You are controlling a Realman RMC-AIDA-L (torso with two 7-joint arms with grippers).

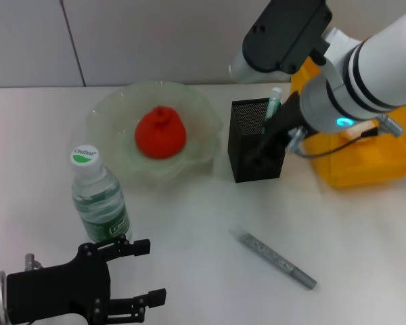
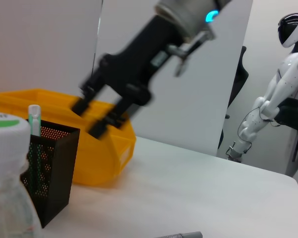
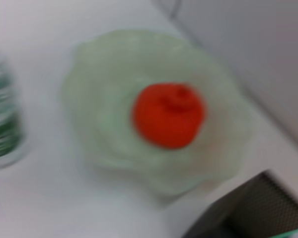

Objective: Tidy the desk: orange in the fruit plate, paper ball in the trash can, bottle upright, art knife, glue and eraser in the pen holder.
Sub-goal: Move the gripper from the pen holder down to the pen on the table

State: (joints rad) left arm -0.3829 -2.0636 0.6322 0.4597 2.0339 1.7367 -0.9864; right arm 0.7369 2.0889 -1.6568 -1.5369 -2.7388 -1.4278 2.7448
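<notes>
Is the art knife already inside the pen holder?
No, the grey art knife lies flat on the table, apart from the pen holder.

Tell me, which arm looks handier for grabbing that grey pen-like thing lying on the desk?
Probably the left. The left gripper sits open near the grey knife; the right gripper is by the pen holder.

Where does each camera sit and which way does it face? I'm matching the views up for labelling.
Head view: looks forward and down at the red-orange round orange in the pale-green ruffled glass plate; left hand low, right hand at the black mesh holder.
Left wrist view: faces across the table to the right hand and yellow plastic bin.
Right wrist view: looks down on the orange.
All three share the holder.
</notes>
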